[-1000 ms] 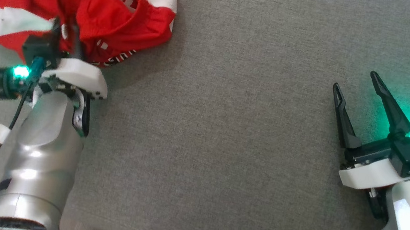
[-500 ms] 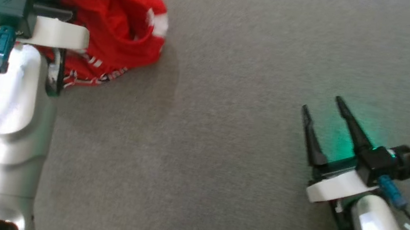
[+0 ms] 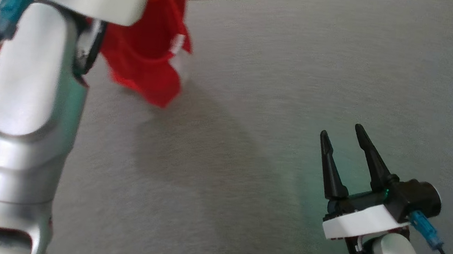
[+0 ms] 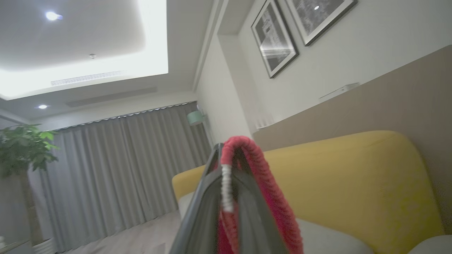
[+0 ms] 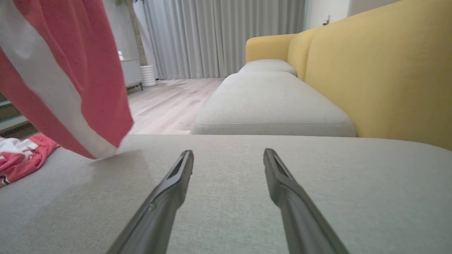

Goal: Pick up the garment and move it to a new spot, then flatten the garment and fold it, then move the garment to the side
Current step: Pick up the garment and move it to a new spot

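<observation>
My right gripper [image 3: 341, 131] sits low over the grey seat cushion [image 3: 275, 107]. Its two fingers are spread wide, with nothing between them.

My left gripper [image 4: 220, 150] is raised, and its fingers are pressed together on a rolled red-and-white edge of the garment [image 4: 261, 169], which loops over the fingertips. In the head view the red cloth hangs from that grip beside my pale left forearm [image 3: 30, 92]. Its lowest corner dangles right at the cushion, and I cannot tell whether it touches. In the right wrist view a white stripe runs down the hanging part. More red-and-white cloth [image 5: 21, 155] lies bunched on the cushion behind it, and I cannot tell whether it is the same piece. Further off are a second grey cushion [image 5: 272, 102], the yellow backrest [image 5: 370, 70] and grey curtains [image 5: 226, 35].

A second ago the garment lay crumpled on the cushion, with my left fingers parted and reaching into it. Now they are clamped on it and most of it is lifted. My head camera has shifted as well. The right gripper is as wide open as it was.
</observation>
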